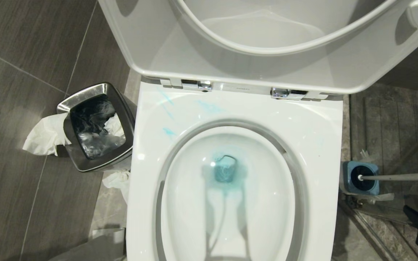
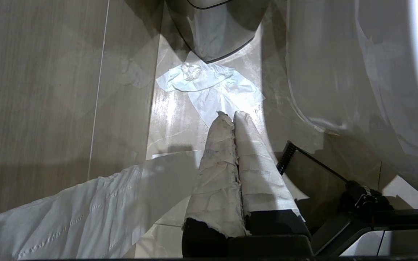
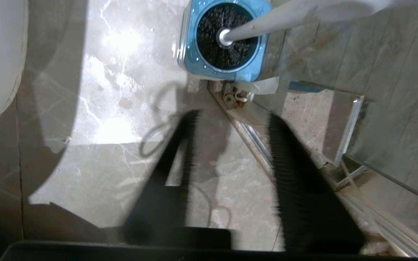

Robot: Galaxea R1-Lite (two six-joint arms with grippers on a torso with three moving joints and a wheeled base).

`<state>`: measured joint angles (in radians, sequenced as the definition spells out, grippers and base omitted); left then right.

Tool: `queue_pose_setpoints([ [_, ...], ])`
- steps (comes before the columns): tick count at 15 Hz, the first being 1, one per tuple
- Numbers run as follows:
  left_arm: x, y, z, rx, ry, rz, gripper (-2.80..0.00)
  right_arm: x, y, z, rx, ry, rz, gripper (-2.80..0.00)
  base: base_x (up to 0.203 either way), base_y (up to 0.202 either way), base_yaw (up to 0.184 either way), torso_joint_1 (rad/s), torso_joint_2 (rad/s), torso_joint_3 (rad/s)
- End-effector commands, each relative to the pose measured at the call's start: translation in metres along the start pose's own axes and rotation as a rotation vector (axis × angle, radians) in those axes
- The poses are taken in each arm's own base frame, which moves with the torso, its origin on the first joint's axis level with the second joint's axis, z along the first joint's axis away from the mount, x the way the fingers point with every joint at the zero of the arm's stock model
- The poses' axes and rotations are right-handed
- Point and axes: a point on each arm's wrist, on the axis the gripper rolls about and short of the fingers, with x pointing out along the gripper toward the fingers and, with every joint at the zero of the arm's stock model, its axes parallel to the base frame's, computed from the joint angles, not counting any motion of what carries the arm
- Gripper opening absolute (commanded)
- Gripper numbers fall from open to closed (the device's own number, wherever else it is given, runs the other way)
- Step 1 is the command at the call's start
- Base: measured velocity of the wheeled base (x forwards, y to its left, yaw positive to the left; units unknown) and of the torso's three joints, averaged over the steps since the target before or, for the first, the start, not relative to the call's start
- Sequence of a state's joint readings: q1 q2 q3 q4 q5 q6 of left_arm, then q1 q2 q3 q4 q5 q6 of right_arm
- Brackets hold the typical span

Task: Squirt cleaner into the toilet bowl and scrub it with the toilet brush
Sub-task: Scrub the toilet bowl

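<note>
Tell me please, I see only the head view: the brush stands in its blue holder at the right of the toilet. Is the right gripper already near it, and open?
Observer: Yes. In the right wrist view the right gripper hangs above the floor with its fingers apart, pointing toward the toilet brush in the holder. It holds nothing.
Operator: And the left gripper?
Observer: The left gripper is shut, its fingers wrapped in white paper, low beside the toilet bowl.
Operator: Is something under it?
Observer: A crumpled tissue lies on the floor ahead of it, by the steel bin.
</note>
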<state>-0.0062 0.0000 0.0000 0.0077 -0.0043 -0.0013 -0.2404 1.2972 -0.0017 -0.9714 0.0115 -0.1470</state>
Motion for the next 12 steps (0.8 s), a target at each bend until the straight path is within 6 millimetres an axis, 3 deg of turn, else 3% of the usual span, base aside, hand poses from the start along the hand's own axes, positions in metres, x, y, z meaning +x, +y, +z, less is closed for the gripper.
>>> queue_pose_setpoints([
  [1, 0.000, 0.000, 0.000, 0.000, 0.003, 0.000, -2.80, 0.008, 0.000, -0.001, -0.002, 0.010, 0.002, 0.00, 0.000, 0.000, 0.000, 0.000, 0.00, 0.000],
  [12, 0.000, 0.000, -0.001, 0.000, 0.005, 0.000, -2.80, 0.030, -0.011, 0.006, 0.058, -0.077, -0.112, 0.00, 0.000, 0.000, 0.000, 0.000, 0.00, 0.000],
])
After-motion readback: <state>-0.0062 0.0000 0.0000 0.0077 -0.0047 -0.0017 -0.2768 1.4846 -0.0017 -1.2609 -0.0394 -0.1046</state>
